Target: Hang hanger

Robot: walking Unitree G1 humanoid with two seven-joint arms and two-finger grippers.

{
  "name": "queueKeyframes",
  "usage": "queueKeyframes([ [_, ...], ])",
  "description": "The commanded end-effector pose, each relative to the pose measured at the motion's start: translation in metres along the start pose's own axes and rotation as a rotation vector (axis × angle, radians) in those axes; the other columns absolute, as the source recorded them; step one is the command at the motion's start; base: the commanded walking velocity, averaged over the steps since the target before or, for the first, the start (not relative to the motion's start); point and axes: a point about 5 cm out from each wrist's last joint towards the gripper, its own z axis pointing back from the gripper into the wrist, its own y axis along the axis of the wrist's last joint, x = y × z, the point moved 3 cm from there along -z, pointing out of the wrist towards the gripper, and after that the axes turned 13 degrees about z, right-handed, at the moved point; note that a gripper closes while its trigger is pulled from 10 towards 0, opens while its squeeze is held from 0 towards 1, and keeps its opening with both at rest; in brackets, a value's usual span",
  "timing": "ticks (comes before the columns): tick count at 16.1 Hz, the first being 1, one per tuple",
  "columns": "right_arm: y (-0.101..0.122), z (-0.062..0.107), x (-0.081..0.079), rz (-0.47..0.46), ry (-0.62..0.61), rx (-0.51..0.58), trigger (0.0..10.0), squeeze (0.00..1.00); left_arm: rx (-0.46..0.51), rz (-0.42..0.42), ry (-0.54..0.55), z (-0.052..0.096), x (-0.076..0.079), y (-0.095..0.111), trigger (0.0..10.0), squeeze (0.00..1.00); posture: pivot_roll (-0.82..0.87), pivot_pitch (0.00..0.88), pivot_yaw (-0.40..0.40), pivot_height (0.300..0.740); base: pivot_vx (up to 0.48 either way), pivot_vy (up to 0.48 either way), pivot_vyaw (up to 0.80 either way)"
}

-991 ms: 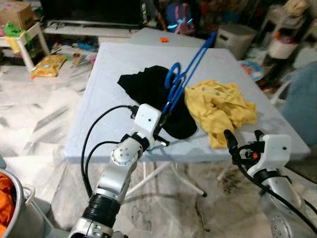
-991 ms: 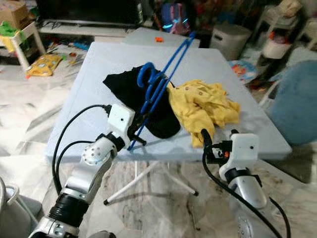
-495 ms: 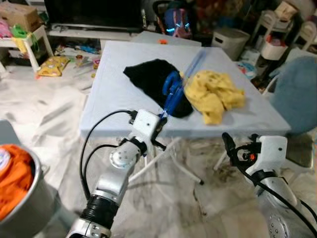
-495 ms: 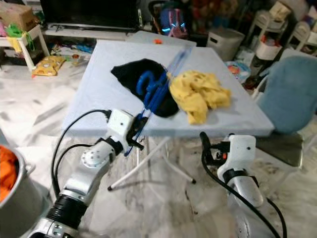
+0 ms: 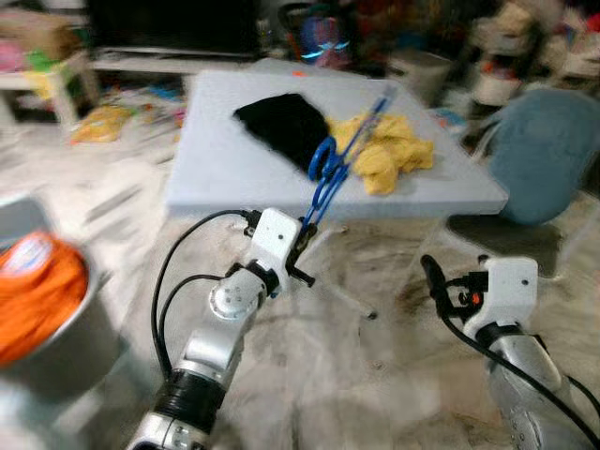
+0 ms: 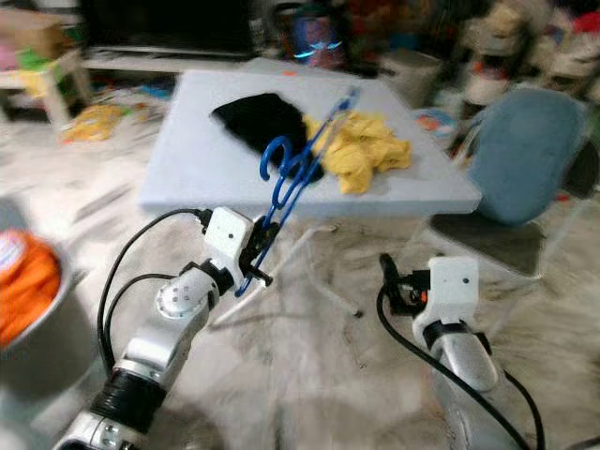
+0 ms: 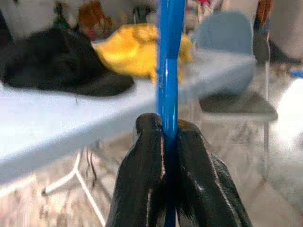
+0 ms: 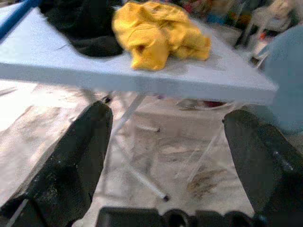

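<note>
Before the table: the robot is standing well back from the pale grey folding table [image 5: 225, 159], on the marbled floor.
Left gripper: the left gripper [image 7: 165, 137] is pinching the lower end of the blue plastic clothes hanger [image 5: 330, 164], its black fingers [image 7: 147, 161] pressed against the bar from both sides.
Hanger position: it is slanting up from the gripper toward the table, its hook end showing over the table's near half, apparently clear of the surface.
Right gripper: the right gripper [image 8: 165, 165] is idling off the table's near right corner, fingers spread wide and carrying nothing.
On the table: a crumpled black garment [image 5: 281, 122] and a crumpled yellow garment [image 5: 389, 155] are lying side by side, touching.
Beside the table: an orange-filled metal tub [image 5: 42, 300] is sitting well to the table's left; a blue-grey chair [image 5: 534, 159] is standing at its right.
Step in hand: judged as carrying the hanger away from the table toward a hanging place.
Next move: no rail is appearing near the table, so locating one is coming first.
Change: against half a second ago, the camera is sitting farther from the table, with both garments looking smaller and the picture blurring.
</note>
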Motion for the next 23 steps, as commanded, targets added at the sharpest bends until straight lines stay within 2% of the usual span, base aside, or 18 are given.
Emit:
queueKeyframes([
  [1, 0.000, 0.002, 0.000, 0.012, 0.024, 0.016, 10.0, 0.00, 0.003, -0.031, -0.016, -0.003, 0.005, 0.002, 10.0, 0.00, 0.02, 0.000, -0.086, 0.740, 0.000, 0.000, 0.00],
  [2, 0.001, 0.002, -0.001, 0.020, 0.034, 0.021, 10.0, 0.00, -0.007, -0.035, -0.015, -0.002, 0.004, -0.001, 10.0, 0.00, 0.02, 0.000, -0.086, 0.740, 0.000, 0.000, 0.00],
  [4, -0.004, 0.007, -0.016, 0.038, 0.134, 0.011, 10.0, 0.00, -0.078, -0.072, -0.014, 0.001, -0.005, -0.016, 10.0, 0.00, 0.03, 0.000, -0.089, 0.740, 0.000, 0.000, 0.00],
  [5, -0.010, 0.010, -0.020, 0.098, 0.160, -0.004, 10.0, 0.00, -0.119, -0.072, -0.030, 0.003, -0.009, -0.023, 10.0, 0.00, 0.03, 0.000, -0.089, 0.740, 0.000, 0.000, 0.00],
  [6, -0.016, 0.012, -0.021, 0.206, 0.169, -0.005, 10.0, 0.00, -0.189, -0.069, -0.076, 0.006, -0.012, -0.034, 10.0, 0.00, 0.03, 0.000, -0.089, 0.740, 0.000, 0.000, 0.00],
  [7, -0.023, 0.013, -0.018, 0.286, 0.167, -0.027, 10.0, 0.00, -0.227, -0.058, -0.145, 0.009, -0.011, -0.039, 10.0, 0.00, 0.03, 0.000, -0.090, 0.740, 0.000, 0.000, 0.00],
  [8, -0.030, 0.015, -0.018, 0.310, 0.196, -0.056, 10.0, 0.00, -0.244, -0.056, -0.208, 0.013, -0.009, -0.041, 10.0, 0.00, 0.03, 0.000, -0.090, 0.740, 0.000, 0.000, 0.00],
  [9, -0.037, 0.026, -0.020, 0.319, 0.371, -0.073, 10.0, 0.00, -0.350, -0.152, -0.362, 0.025, -0.009, -0.054, 10.0, 0.00, 0.03, 0.000, -0.085, 0.740, 0.000, 0.000, 0.00],
  [11, -0.039, 0.041, -0.022, 0.422, 0.545, -0.069, 10.0, 0.00, -0.491, -0.185, -0.546, 0.045, -0.013, -0.067, 10.0, 0.00, 0.02, 0.000, -0.084, 0.740, 0.000, 0.000, 0.00],
  [13, -0.039, 0.047, -0.024, 0.476, 0.635, -0.069, 10.0, 0.00, -0.563, -0.205, -0.629, 0.054, -0.013, -0.074, 10.0, 0.00, 0.02, 0.000, -0.085, 0.740, 0.000, 0.000, 0.00],
  [14, -0.041, 0.053, -0.023, 0.537, 0.710, -0.083, 10.0, 0.00, -0.604, -0.238, -0.681, 0.060, -0.013, -0.077, 10.0, 0.00, 0.02, 0.000, -0.081, 0.740, 0.000, 0.000, 0.00],
  [15, -0.040, 0.054, -0.021, 0.569, 0.741, -0.088, 10.0, 0.00, -0.614, -0.251, -0.703, 0.061, -0.013, -0.078, 10.0, 0.00, 0.01, 0.000, -0.079, 0.740, 0.000, 0.000, 0.00],
  [17, -0.036, 0.053, -0.022, 0.567, 0.767, -0.080, 10.0, 0.00, -0.632, -0.262, -0.763, 0.064, -0.010, -0.078, 10.0, 0.00, 0.01, 0.000, -0.078, 0.740, 0.000, 0.000, 0.00],
  [19, -0.037, 0.056, -0.034, 0.574, 0.864, -0.079, 10.0, 0.00, -0.615, -0.290, -0.783, 0.060, -0.007, -0.075, 10.0, 0.00, 0.01, 0.000, -0.069, 0.740, 0.000, 0.000, 0.00],
  [20, -0.039, 0.057, -0.036, 0.586, 0.895, -0.085, 9.5, 0.00, -0.614, -0.302, -0.791, 0.059, -0.006, -0.074, 10.0, 0.00, 0.01, 0.000, -0.067, 0.740, 0.000, 0.000, 0.00],
  [21, -0.039, 0.058, -0.037, 0.594, 0.914, -0.090, 9.5, 0.00, -0.615, -0.305, -0.794, 0.059, -0.006, -0.074, 10.0, 0.00, 0.01, 0.000, -0.066, 0.740, 0.000, 0.000, 0.00],
  [22, -0.041, 0.059, -0.040, 0.605, 0.959, -0.098, 5.0, 0.00, -0.616, -0.315, -0.816, 0.060, -0.005, -0.074, 10.0, 0.00, 0.00, 0.000, -0.065, 0.740, 0.000, 0.000, 0.00],
  [23, -0.042, 0.060, -0.043, 0.614, 1.003, -0.103, 0.0, 0.00, -0.615, -0.318, -0.824, 0.060, -0.004, -0.074, 10.0, 0.00, 0.00, 0.000, -0.063, 0.740, 0.000, 0.000, 0.00],
])
